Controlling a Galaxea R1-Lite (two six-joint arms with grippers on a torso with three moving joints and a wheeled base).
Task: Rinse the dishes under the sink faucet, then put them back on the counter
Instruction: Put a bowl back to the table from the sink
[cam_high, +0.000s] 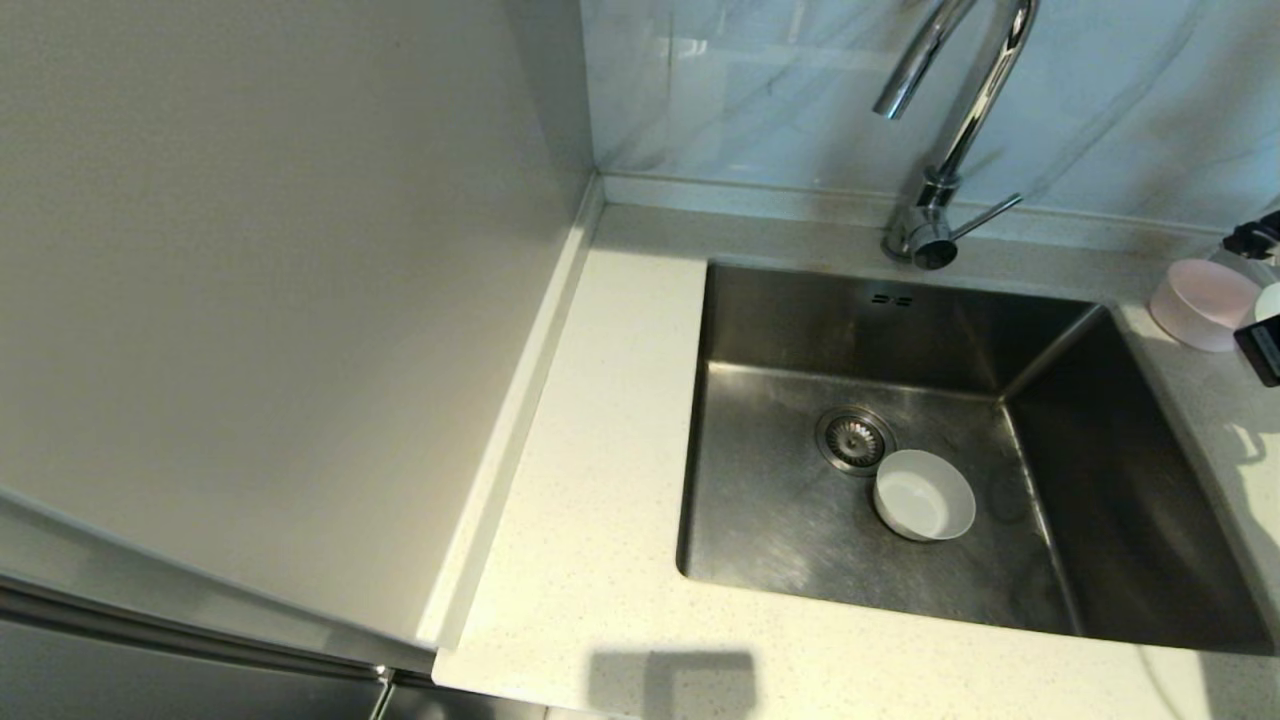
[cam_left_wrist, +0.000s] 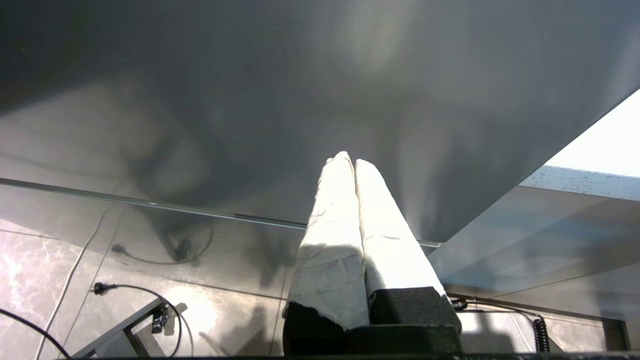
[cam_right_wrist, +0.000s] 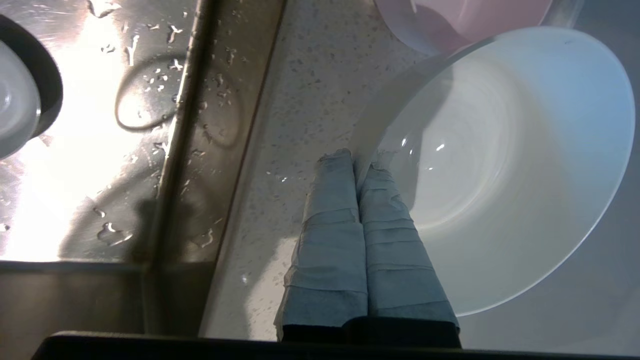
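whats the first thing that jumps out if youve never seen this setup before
A white bowl sits alone on the floor of the steel sink, just beside the round drain strainer, with the chrome faucet arching above the back rim. At the counter edge right of the sink, the right gripper pinches the rim of another white bowl, next to a pink bowl.

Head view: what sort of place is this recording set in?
Most likely a home kitchen: a steel sink set in a speckled stone counter, a chrome faucet against a marble-look wall, and small bowls, one white in the basin, one pink beside it.
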